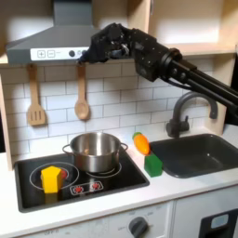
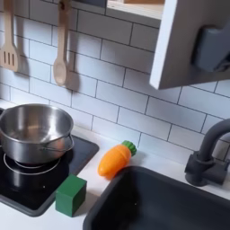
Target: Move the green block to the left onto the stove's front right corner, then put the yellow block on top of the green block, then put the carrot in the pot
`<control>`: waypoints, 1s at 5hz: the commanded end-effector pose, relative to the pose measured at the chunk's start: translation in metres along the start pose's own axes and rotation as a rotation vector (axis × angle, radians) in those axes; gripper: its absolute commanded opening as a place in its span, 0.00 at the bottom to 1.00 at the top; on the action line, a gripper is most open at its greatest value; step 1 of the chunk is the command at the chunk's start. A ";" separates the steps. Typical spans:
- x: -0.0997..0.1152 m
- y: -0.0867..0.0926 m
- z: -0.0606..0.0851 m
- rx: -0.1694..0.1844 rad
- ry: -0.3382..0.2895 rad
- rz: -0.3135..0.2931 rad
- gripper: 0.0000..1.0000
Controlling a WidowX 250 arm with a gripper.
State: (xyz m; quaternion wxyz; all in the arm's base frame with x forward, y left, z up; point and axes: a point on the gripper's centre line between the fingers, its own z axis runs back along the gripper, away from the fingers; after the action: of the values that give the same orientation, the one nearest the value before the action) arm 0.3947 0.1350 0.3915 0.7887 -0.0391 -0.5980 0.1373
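At upper centre of the first exterior view your black gripper (image 1: pixel 96 51) hangs high — its opening cannot be told, nothing visibly held. Small bright green block (image 1: pixel 152 165) sits beside the black stove's (image 1: pixel 28 172) right edge, below the orange carrot (image 1: pixel 141 143) — yellow block (image 1: pixel 51 178) lower left.

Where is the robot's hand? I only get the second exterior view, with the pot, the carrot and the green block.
Observer: The gripper hangs high, beside the range hood, well above the pot.
Operator: And is there a yellow block anywhere?
Observer: Yes. The yellow block sits on the stove, on the burner at the first exterior view's left, apart from the pot.
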 end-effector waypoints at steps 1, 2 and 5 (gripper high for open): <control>0.005 0.006 -0.009 0.025 -0.006 -0.008 0.00; 0.006 0.007 -0.009 0.024 -0.005 -0.014 0.00; -0.005 -0.003 0.012 -0.012 0.030 -0.016 0.00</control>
State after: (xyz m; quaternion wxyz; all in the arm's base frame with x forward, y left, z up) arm 0.3932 0.1294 0.3751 0.8080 -0.0510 -0.5725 0.1300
